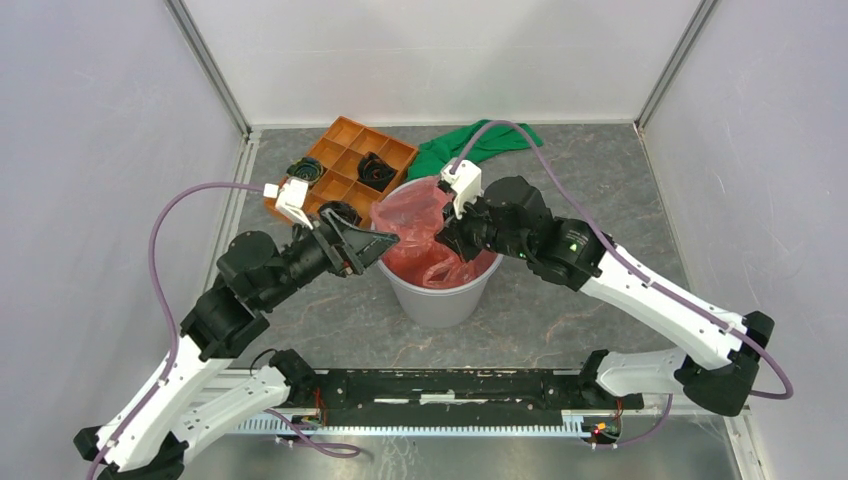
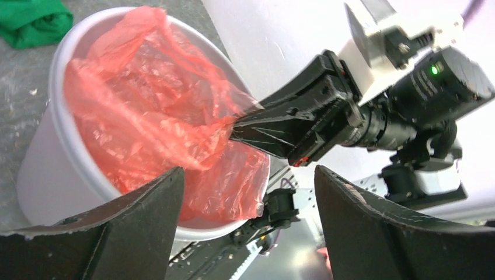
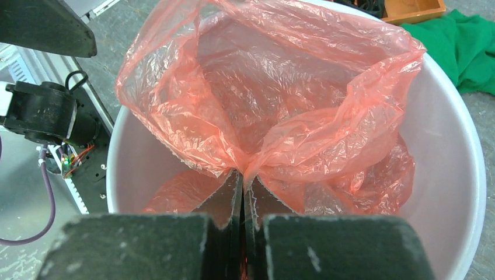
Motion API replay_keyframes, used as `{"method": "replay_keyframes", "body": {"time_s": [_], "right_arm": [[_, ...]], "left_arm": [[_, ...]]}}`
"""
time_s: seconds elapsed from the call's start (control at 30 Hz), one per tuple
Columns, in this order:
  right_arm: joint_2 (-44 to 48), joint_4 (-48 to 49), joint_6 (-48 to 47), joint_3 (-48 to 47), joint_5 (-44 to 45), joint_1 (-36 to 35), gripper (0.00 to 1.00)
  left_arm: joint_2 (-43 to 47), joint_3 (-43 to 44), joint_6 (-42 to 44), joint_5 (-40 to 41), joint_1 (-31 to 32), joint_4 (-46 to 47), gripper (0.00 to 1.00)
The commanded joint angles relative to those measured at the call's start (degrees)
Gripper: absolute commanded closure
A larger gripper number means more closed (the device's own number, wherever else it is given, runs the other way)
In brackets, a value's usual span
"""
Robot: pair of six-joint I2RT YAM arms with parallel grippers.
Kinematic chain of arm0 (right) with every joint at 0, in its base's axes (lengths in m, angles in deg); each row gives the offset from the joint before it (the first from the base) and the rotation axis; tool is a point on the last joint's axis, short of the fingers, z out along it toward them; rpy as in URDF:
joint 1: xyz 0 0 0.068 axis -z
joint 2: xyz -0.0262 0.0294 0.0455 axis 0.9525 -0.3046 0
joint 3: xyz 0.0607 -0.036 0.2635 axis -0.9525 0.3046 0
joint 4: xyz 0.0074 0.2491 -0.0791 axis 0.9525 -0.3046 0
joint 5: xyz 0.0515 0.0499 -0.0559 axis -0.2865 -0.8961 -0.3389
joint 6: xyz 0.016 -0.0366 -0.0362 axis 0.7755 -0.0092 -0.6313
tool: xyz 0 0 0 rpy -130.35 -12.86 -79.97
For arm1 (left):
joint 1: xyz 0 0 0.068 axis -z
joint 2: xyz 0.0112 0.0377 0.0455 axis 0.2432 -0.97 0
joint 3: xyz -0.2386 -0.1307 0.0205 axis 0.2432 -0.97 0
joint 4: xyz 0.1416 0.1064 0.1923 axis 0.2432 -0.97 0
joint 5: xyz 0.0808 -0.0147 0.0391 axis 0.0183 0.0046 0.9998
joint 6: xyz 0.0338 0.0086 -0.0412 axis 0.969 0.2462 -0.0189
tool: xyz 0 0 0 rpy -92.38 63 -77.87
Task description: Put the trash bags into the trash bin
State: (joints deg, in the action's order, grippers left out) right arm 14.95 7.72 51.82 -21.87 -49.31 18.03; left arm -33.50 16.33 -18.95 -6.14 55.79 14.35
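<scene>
The red-pink trash bag (image 1: 420,225) is a large loose sack lying mostly inside the round greyish-white trash bin (image 1: 440,298), with its top bulging above the rim. It also shows in the left wrist view (image 2: 152,116) and the right wrist view (image 3: 280,99). My right gripper (image 1: 443,238) is over the bin's middle and shut on a pinch of the bag (image 3: 242,174). My left gripper (image 1: 385,243) is open and empty at the bin's left rim (image 2: 198,233), its fingers (image 2: 146,210) apart beside the bag.
An orange compartment tray (image 1: 345,160) with black parts stands behind the bin on the left. A green cloth (image 1: 470,145) lies behind the bin. White walls close in the left, right and back sides.
</scene>
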Motion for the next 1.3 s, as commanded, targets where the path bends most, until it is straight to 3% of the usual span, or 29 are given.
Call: {"method": "replay_keyframes", "body": {"time_s": [0.0, 0.17, 0.23, 0.43, 0.47, 0.5, 0.57, 0.7, 0.8, 0.93, 1.2, 1.23, 1.27], "right_arm": [[2.55, 5.13, 0.73, 1.55, -0.14, 0.22, 0.99], [3.45, 6.16, 0.32, 2.36, -1.31, 0.25, 0.99], [3.94, 6.56, 0.18, 3.2, -1.51, 0.28, 0.99], [5.95, 7.42, 0.69, 5.11, -2.45, 0.26, 0.98], [6.35, 7.28, 0.7, 5.13, -2.43, 0.27, 0.97], [6.92, 6.9, 0.7, 5.12, -2.24, 0.22, 0.94], [8.31, 5.46, 0.2, 5.07, -1.12, 0.23, 0.78], [12.79, 4.04, -0.92, 7.14, 3.5, 0.24, 0.46], [16.22, 5.5, -1.08, 10.26, 5.74, 0.17, 0.34], [18.48, 8.14, -1.43, 14.6, 7.32, 0.19, 0.28], [21.59, 9.95, -2.71, 18.01, 13.25, 0.24, 0.28], [22.34, 11.07, -2.45, 18.74, 13.28, 0.24, 0.32], [22.84, 11.97, -2.05, 19.58, 13.86, 0.24, 0.42]], "left_arm": [[1.14, 1.14, -12.12, 8.93, 0.03, -4.08, 0.12], [-2.52, 0.72, -17.83, 8.73, 0.03, -2.77, 0.14], [-6.43, 1.62, -17.83, 8.13, 0.03, -1.77, 0.19], [-12.96, 4.54, -10.23, 7.56, 0.03, 0.09, 0.46], [-13.57, 5.23, -8.01, 7.28, 0.03, -0.29, 0.55], [-13.78, 6.0, -5.96, 7.2, 0.03, -0.85, 0.67], [-13.4, 7.57, -2.28, 8.25, 0.04, -2.89, 0.84], [-9.85, 7.16, 1.06, 8.19, 0.03, -5.05, 0.97], [-7.96, 5.67, -0.16, 4.47, 0.03, -5.38, 0.98], [-6.18, 3.73, -1.8, 2.76, 0.01, -5.0, 0.98], [-5.73, 4.2, 0.48, 3.56, -0.04, -5.97, 0.98], [-5.72, 4.38, 0.93, 3.72, -0.06, -6.35, 0.98], [-5.71, 4.58, 1.58, 3.63, -0.05, -6.71, 0.98]]}}
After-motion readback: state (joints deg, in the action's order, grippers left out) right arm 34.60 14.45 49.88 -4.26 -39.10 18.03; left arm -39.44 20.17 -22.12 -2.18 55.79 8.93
